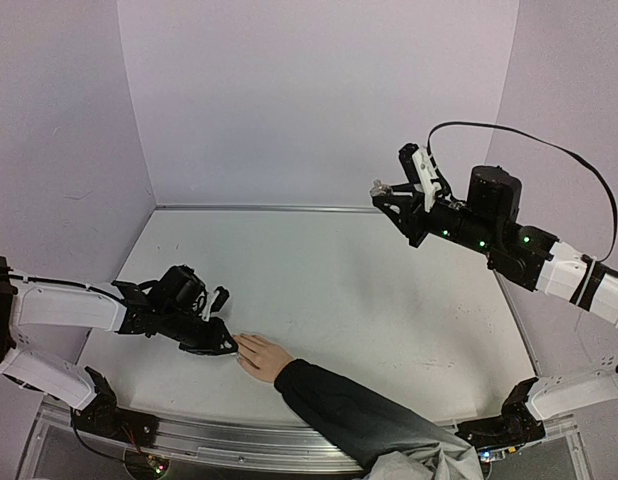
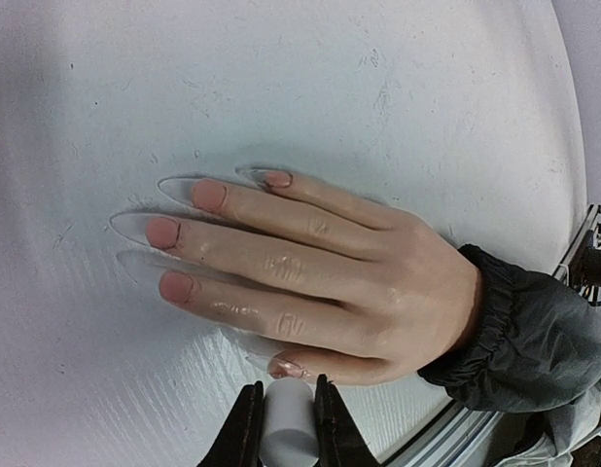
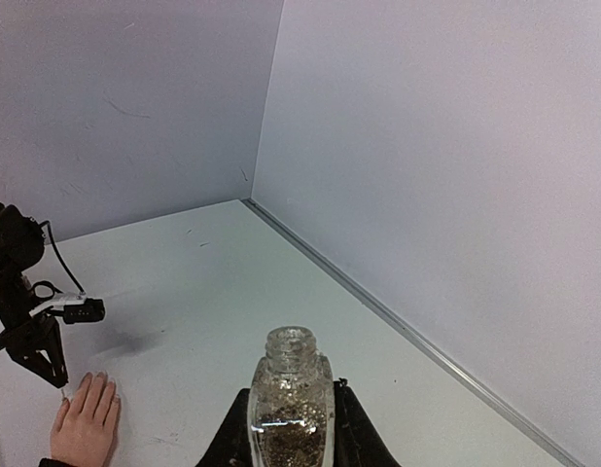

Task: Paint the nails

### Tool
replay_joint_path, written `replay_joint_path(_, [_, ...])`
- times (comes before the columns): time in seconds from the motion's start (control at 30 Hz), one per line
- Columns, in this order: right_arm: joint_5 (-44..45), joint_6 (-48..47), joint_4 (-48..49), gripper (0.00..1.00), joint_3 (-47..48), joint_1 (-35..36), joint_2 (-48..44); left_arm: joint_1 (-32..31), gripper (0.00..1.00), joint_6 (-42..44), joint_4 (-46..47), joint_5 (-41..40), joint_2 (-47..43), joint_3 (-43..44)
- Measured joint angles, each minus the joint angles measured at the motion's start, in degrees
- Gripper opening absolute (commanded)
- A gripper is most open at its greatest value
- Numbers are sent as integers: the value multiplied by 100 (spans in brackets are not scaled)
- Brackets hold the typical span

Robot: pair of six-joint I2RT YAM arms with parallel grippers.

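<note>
- Left wrist view: the nails (image 2: 162, 232) are seen on the open white counter.
- A white cylinder (image 2: 286, 443) is clamped by the left gripper (image 2: 287, 416).
- A glitter bottle (image 3: 291, 379) is held by the right gripper (image 3: 291, 435).

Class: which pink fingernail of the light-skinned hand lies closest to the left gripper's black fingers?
The thumbnail, on the short digit beside the left gripper, which holds a white cylinder; the other four nails sit farther away.
</note>
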Motion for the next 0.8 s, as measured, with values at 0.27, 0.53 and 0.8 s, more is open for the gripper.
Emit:
replay_joint_path(0.27, [0, 0, 0, 0, 0, 0, 22, 0, 0, 0, 57, 4, 90, 0])
replay_joint_path(0.53, [0, 0, -7, 0, 0, 0, 94, 0, 0, -72, 105, -9, 96, 0])
replay_joint_path(0.8, [-2, 0, -9, 0, -2, 0, 94, 0, 0, -103, 136, -11, 127, 0])
